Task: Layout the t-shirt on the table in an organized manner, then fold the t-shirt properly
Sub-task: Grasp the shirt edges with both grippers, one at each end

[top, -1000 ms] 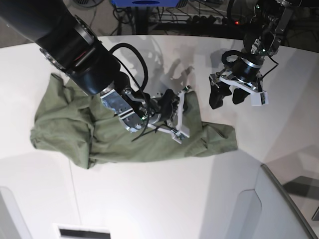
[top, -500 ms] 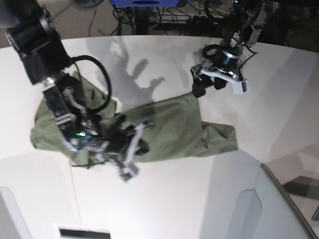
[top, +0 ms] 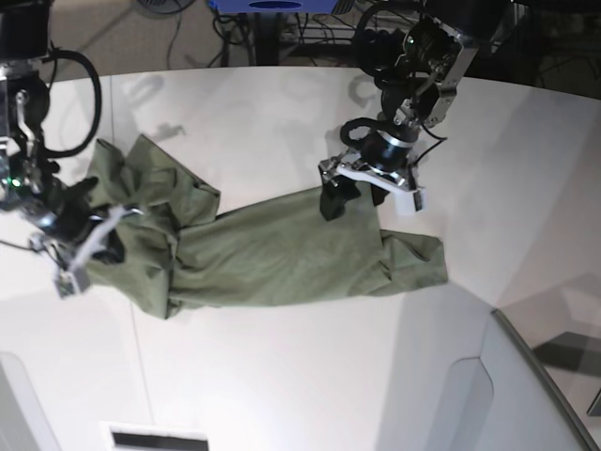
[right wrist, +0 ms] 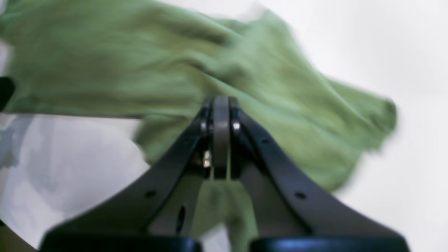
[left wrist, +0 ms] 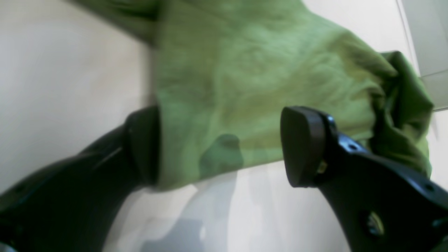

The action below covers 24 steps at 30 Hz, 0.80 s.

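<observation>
Olive-green t-shirt (top: 272, 249) is lying rumpled across the middle of the white counter (top: 282, 376), bunched at the base view's left end and trailing into a crumpled tail at the right, with nothing yet smoothed or folded. The left gripper (top: 362, 188) is hanging over the shirt's far edge, its fingers (left wrist: 302, 147) standing spread with cloth showing between them; in the left wrist view one finger seems to be touching the hem, the other poised over the fabric, and no pinch is being made. The right gripper (right wrist: 220, 140) is moving quickly above the bunched end, its fingers pressed together. The right wrist view is showing green cloth all around the tips, but the blur is hiding whether any fabric is being caught between them. Laying-out appears to be barely under way. Several risks are looming: a closing left pinch may be gathering more than one layer at the hem, so a pull would be dragging the whole garment rather than spreading it. If the right fingers are in fact holding nothing, the left end would be sliding along the slick counter and the wrinkles would be deepening. Opposing pulls could also be twisting the shirt's middle into a rope.
</observation>
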Each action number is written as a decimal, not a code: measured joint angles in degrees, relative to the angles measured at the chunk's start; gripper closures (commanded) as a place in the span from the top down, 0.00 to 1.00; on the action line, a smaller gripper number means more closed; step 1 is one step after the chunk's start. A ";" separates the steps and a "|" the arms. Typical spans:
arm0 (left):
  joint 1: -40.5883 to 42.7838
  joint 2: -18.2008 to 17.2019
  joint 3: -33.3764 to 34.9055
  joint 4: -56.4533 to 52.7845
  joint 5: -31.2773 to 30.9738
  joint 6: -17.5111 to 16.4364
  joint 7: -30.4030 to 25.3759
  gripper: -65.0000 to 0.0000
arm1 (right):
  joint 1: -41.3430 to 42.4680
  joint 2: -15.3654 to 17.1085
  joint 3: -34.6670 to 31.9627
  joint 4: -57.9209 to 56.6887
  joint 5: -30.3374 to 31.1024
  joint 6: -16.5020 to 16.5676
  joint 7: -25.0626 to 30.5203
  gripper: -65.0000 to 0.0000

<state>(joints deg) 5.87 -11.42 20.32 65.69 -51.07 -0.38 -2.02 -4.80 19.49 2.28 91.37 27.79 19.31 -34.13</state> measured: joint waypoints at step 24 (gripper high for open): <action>-0.92 -2.25 0.09 4.52 -0.85 2.08 4.42 0.00 | -5.07 -11.28 26.97 -16.20 -0.13 12.22 -7.78 0.58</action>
<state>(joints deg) 4.95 -13.67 20.40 70.22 -51.92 1.69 2.39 -9.87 8.21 29.26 75.18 27.66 31.53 -41.91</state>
